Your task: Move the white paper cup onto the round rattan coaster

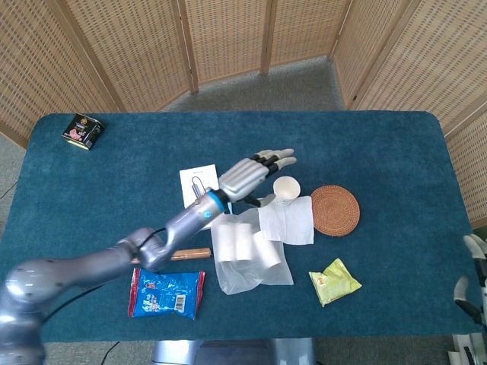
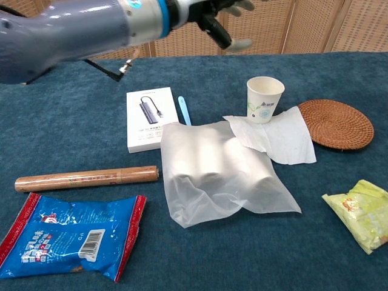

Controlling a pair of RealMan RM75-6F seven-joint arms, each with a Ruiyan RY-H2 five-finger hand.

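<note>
The white paper cup (image 1: 286, 188) (image 2: 265, 100) stands upright on the blue cloth at the far edge of a white tissue (image 2: 274, 137). Nothing holds it. The round rattan coaster (image 1: 335, 211) (image 2: 335, 123) lies bare just to the cup's right. My left hand (image 1: 251, 174) (image 2: 213, 13) hovers above the table, to the left of the cup and apart from it, fingers spread and holding nothing. Only pale bits of my right hand (image 1: 470, 268) show at the lower right edge of the head view, too little to read.
A crumpled clear plastic bag (image 2: 215, 173) lies in front of the cup. A white box (image 2: 150, 118) and a blue pen (image 2: 183, 111) lie left of it. Nearer are a brown roll (image 2: 88, 179), a blue packet (image 2: 73, 236) and a green packet (image 2: 361, 212). A dark tin (image 1: 82, 131) sits far left.
</note>
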